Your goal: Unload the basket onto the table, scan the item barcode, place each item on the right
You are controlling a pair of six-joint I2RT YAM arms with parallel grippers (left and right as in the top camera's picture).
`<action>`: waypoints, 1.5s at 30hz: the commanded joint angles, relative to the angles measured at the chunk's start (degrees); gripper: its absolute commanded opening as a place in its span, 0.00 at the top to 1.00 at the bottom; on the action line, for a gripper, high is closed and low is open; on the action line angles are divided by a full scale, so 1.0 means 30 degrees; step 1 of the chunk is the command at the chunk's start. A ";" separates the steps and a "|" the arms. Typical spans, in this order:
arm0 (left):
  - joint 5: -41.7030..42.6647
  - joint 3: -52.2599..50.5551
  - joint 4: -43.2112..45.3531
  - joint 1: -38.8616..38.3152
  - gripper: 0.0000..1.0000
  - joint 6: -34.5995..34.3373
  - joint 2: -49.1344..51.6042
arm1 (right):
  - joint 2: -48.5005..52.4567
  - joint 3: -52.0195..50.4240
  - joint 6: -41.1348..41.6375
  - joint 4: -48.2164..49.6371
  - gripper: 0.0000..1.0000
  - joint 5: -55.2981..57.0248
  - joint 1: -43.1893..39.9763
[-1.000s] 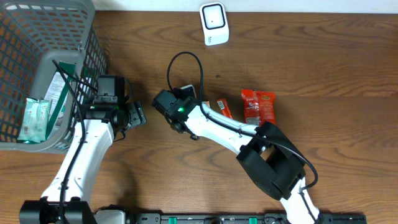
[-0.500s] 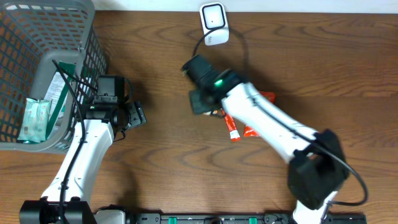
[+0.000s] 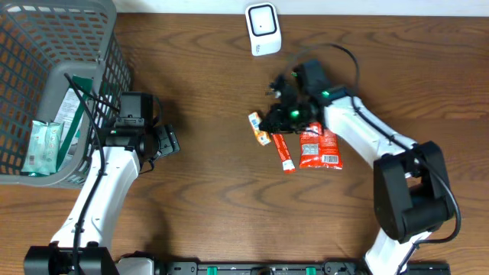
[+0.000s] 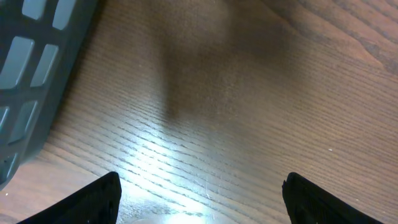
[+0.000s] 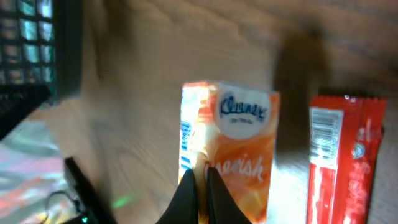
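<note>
My right gripper [image 5: 200, 186] is shut on the edge of an orange Kleenex tissue pack [image 5: 239, 140], the item. In the overhead view this pack [image 3: 258, 128] hangs at the tip of the right gripper [image 3: 270, 121], below the white barcode scanner [image 3: 262, 29] at the table's back edge and well short of it. My left gripper [image 4: 205, 202] stands open over bare wood, nothing between its fingers, and sits beside the basket in the overhead view [image 3: 166, 142].
A grey mesh basket [image 3: 46, 30] with packets inside fills the back left. A red packet [image 3: 319, 149] and a thin red stick pack [image 3: 284, 154] lie on the table just under the right arm. The red packet [image 5: 345, 162] also shows right of the held pack.
The right arm has moved a little to the right and toward the back, carrying the tissue pack. The left arm has stayed still.
</note>
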 commanded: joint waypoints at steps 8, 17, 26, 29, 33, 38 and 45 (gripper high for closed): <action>-0.0306 -0.0226 -0.0051 0.0153 0.16 -0.0044 0.0226 | 0.0124 -0.4007 -0.0408 0.3985 0.99 -0.4699 -0.1005; -0.0306 -0.0226 -0.0051 0.0153 0.16 -0.0044 0.0226 | 0.0124 -0.4080 0.0073 0.3920 0.89 -0.3439 -0.0976; -0.0306 -0.0226 -0.0051 0.0153 0.16 -0.0044 0.0226 | 0.0080 -0.3934 0.0073 0.3781 0.59 -0.2827 -0.0984; -0.0306 -0.0226 -0.0051 0.0153 0.16 -0.0044 0.0226 | -0.0226 -0.3519 0.0073 0.3687 0.52 -0.2754 -0.0976; -0.0306 -0.0226 -0.0051 0.0153 0.17 -0.0044 0.0226 | -0.1384 -0.2404 -0.0015 0.1843 0.48 -0.0350 -0.0969; -0.0306 -0.0226 -0.0051 0.0153 0.16 -0.0044 0.0226 | -0.3133 -0.0481 -0.0750 -0.1217 0.45 0.3541 0.0102; -0.0306 -0.0226 -0.0051 0.0153 0.16 -0.0044 0.0226 | -0.3738 0.0146 -0.0882 -0.2455 0.36 1.0061 0.3963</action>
